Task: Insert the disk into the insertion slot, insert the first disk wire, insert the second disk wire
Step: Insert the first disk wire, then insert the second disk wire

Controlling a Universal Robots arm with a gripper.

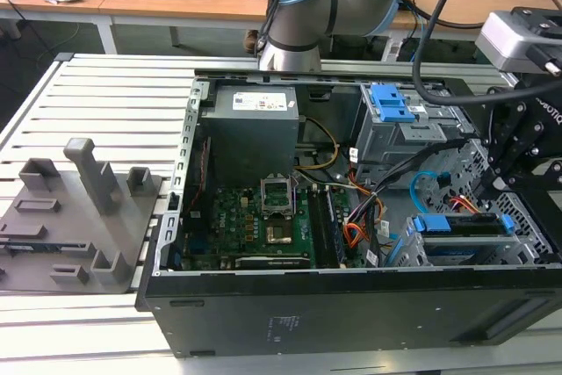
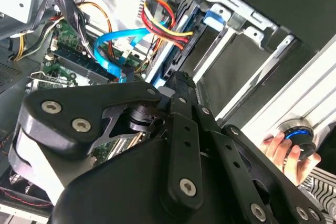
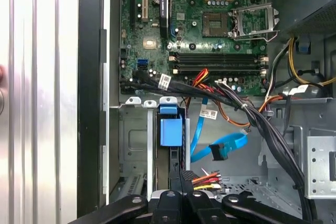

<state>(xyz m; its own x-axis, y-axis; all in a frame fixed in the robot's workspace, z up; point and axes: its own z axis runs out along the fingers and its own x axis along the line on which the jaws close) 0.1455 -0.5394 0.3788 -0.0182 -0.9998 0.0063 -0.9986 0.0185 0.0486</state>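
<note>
Looking into the open computer case (image 1: 351, 309), you have the first step done. The hard drive (image 1: 465, 225) in its blue frame sits in the low grey drive bay (image 1: 406, 250) at the exterior view's right. In the first wrist view its blue tab stands up between the bay's walls.

Your gripper (image 3: 182, 193) is down at the drive's rear edge, where the orange-and-red wire bundle (image 3: 208, 178) ends in its small black plug. The jaws look drawn nearly together on that plug, but the gripper's own body hides the contact, so treat the grip as likely rather than certain. On that reading the second step is in hand and not finished.

The light-blue cable (image 3: 202, 139) loops loose just beside the bundle. Its black plug (image 3: 218, 151) hangs in open space, apart from the drive and from the gripper, so the third step is not begun.

The motherboard (image 3: 210, 30) lies well beyond the bay. In the second wrist view a hand (image 2: 277, 148) rests by a round knob outside the case.
</note>
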